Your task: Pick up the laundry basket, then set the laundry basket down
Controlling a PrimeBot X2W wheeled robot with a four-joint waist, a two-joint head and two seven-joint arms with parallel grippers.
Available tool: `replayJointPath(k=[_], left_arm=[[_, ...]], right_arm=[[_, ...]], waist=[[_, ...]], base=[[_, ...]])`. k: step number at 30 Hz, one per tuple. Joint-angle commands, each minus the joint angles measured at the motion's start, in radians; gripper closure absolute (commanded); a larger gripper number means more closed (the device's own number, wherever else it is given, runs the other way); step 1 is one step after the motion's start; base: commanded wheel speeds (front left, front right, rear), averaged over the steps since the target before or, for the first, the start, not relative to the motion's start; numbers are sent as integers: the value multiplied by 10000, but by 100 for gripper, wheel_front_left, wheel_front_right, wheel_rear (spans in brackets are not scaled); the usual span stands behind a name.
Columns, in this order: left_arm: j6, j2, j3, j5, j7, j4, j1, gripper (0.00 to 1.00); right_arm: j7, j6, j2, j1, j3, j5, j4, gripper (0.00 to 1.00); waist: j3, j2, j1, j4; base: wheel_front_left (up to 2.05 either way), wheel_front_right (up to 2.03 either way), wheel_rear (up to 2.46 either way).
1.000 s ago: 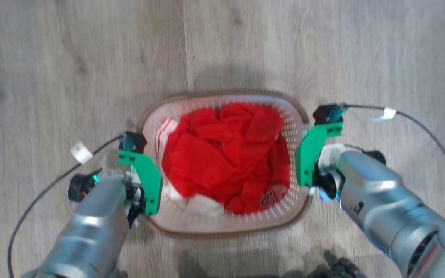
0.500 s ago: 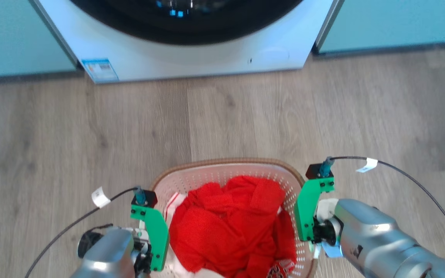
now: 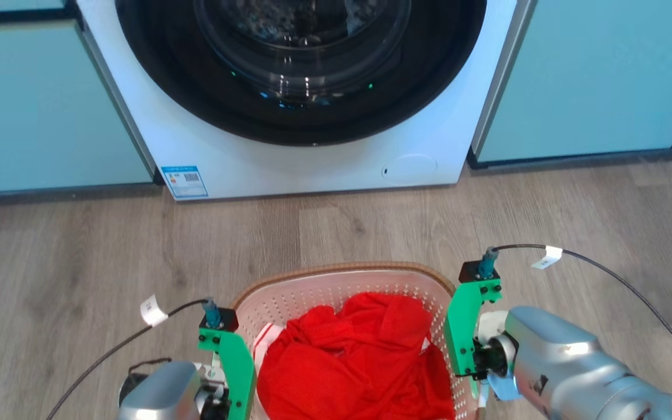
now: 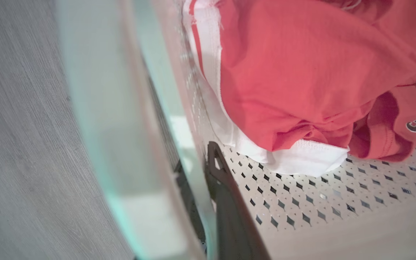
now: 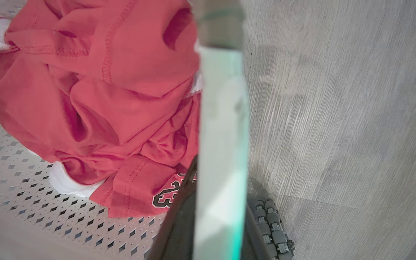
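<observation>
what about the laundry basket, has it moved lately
Yes, likely: the laundry basket now reaches closer to the washing machine, though the camera shifted too.

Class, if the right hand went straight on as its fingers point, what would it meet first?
Probably the laundry basket: its rim sits between the fingers of the right hand. Beyond lie red clothing and floor; depth unclear.

This is a home laundry corner. A white front-loading washing machine (image 3: 312,163) with a round dark glass door (image 3: 301,52) stands between pale teal cabinet fronts (image 3: 38,105) on a grey wood-look floor (image 3: 79,251). Before it, a laundry basket (image 3: 336,287) holds red clothes (image 3: 359,361).
</observation>
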Motion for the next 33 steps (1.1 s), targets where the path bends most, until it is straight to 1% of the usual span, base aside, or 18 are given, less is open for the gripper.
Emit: replayJointPath(k=[1,5,13,33], left_arm=[[-1,197,-102,-56,198,-143,-103,100],[-2,262,-370,-306,306,-62,-64,100],[-2,235,-899,-642,483,0,-123,100],[-2,278,-1623,-1396,370,237,-363,100]], right_arm=[[-54,75,210,-272,-26,25,-412,100],[79,75,210,-264,68,-187,-421,100],[-23,75,212,-96,84,74,-484,100],[-82,75,213,-103,167,181,-475,100]], waist=[[-242,0,2,53],[-514,0,2,66],[-875,0,2,205],[-973,0,2,163]], base=[[0,0,0],[0,0,0],[0,0,0],[0,0,0]])
